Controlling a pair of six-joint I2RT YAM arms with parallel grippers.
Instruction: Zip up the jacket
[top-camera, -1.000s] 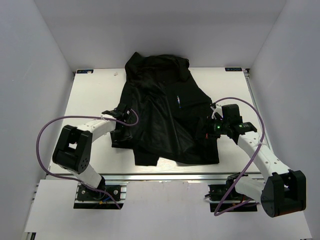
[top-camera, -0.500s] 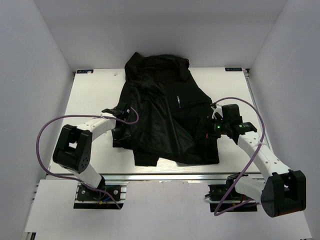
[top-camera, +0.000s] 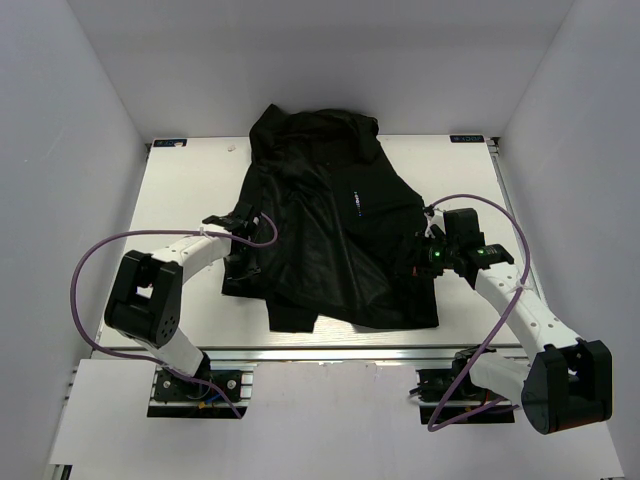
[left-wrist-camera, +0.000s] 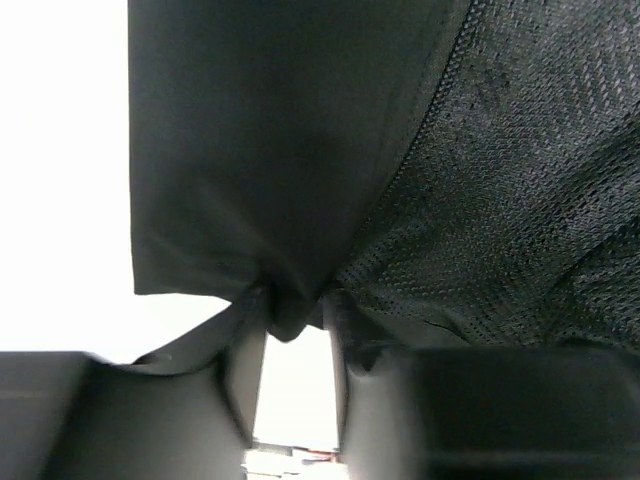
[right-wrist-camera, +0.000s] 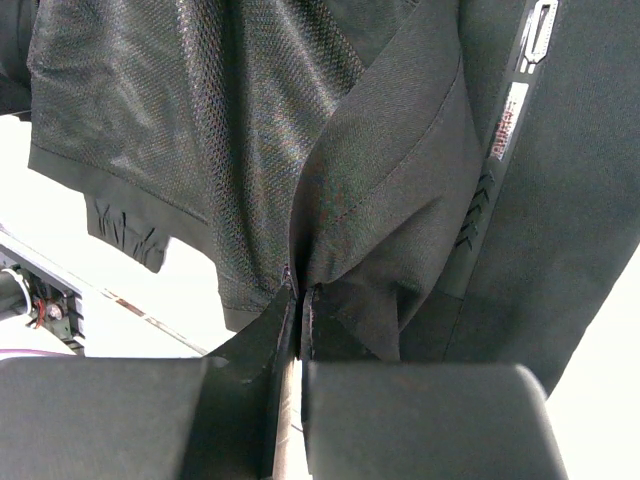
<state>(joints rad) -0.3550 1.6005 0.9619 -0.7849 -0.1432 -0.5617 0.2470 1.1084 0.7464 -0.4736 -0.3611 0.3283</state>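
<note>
The black jacket (top-camera: 330, 230) lies spread on the white table (top-camera: 180, 190), collar at the far side, with a small light chest mark (top-camera: 354, 200). My left gripper (top-camera: 240, 262) is at its left edge. In the left wrist view the jacket (left-wrist-camera: 280, 150) fills the top, and a small fold of it hangs between the tips of the left gripper (left-wrist-camera: 295, 320), whose jaws stand partly apart with white table showing between them. My right gripper (top-camera: 413, 262) is at the lower right hem. In the right wrist view the right gripper (right-wrist-camera: 300, 310) is shut on a raised fold of the jacket (right-wrist-camera: 400, 180).
The mesh lining (right-wrist-camera: 230, 130) shows where the front lies open. A white label sits by a zip on the outside of the front. Grey walls close in the table on three sides. The arm cables (top-camera: 90, 270) loop out beside each base.
The left jaws have narrowed around the fold at the jacket's left edge. The right gripper has kept its pinch and its place.
</note>
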